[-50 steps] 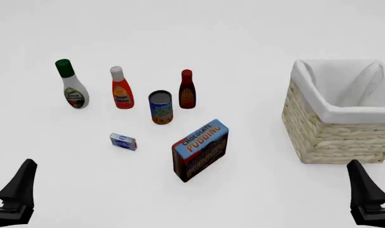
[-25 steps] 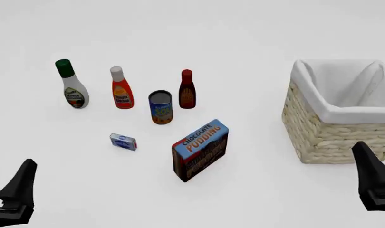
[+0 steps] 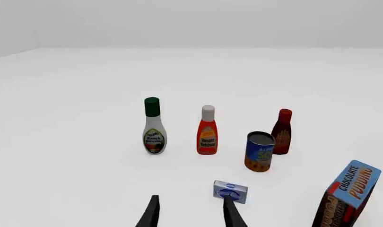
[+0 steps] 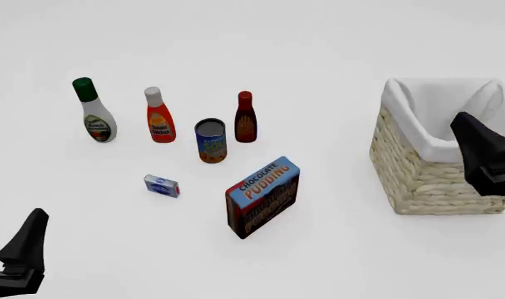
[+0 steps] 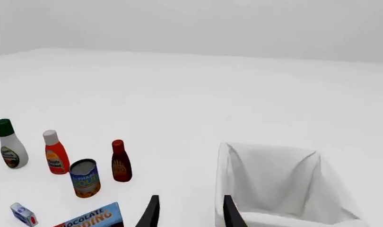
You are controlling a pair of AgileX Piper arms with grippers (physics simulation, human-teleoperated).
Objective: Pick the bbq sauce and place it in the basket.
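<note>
We find the left end effector low at the near-left of the desk, its fingers parted and empty. Moving rightward, the white bottle with green cap and the orange-red bottle stand upright. The bbq sauce stands upright beyond them, untouched, with the can just beside it on the near-left and the pudding box nearer the arms. The basket sits well apart at far right. The right end effector hangs in front of the basket's rim, fingers parted, nothing held. We judge the main risk to be a finger clipping the can during the grasp, toppling the slim bottle; confusion with the orange-red bottle is a second hazard.
</note>
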